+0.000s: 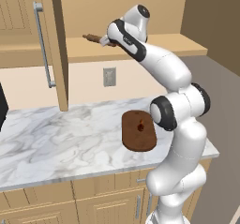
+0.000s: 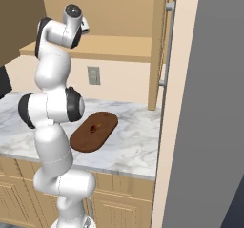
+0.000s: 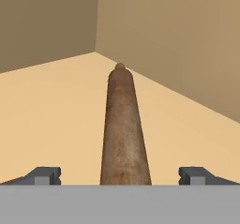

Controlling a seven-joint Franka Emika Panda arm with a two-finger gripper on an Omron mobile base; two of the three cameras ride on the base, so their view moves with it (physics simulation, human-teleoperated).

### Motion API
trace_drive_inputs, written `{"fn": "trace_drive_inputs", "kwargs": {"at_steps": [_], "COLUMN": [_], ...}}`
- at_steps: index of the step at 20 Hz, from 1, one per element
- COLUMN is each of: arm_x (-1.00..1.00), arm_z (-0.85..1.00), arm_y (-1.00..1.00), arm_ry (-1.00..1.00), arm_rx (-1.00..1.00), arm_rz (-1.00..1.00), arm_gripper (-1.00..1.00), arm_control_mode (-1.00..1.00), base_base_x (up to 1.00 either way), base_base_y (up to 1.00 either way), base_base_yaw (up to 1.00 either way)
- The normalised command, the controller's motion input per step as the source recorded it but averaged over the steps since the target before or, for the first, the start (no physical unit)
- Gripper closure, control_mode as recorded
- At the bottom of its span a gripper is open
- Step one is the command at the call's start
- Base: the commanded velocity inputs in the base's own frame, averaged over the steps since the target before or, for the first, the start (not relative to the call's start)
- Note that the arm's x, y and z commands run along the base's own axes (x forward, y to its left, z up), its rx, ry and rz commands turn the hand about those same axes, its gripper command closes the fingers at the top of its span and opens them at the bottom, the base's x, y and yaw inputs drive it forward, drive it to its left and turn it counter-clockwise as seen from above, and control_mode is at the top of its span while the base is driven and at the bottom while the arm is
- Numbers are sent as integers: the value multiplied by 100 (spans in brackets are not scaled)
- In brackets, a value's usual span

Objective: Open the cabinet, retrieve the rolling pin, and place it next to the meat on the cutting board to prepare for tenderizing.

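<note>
Up on the open cabinet's point(image 1: 51, 45) plain tan shelf, the fingers point(image 3: 120, 175) stand wide apart either side of the slim brown rolling pin point(image 3: 123, 129), gripping nothing. Below, the dark oval cutting board point(image 1: 138, 130) sits back from the marble bench's point(image 1: 56, 143) front edge, the tiny meat point(image 1: 140, 124) on it.

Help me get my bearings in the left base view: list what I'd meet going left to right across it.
Cabinet door handle → wall socket → cutting board with the meat on it → the robot's elbow joint.
</note>
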Motion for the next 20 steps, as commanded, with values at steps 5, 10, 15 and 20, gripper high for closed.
{"fn": "trace_drive_inputs", "kwargs": {"at_steps": [5,10,15,20], "arm_x": [21,6,-1,-9], "arm_z": [-17,-38,-34,-10], "arm_y": [1,7,16,9], "arm_ry": [0,2,1,0], "arm_rx": [0,-2,0,1], "arm_rz": [0,0,0,1], "arm_gripper": [-100,100,100,100], "arm_control_mode": [-100,-100,-100,-100], "base_base_x": [0,0,0,0], "base_base_y": [0,0,0,0], "base_base_yaw": [0,0,0,0]}}
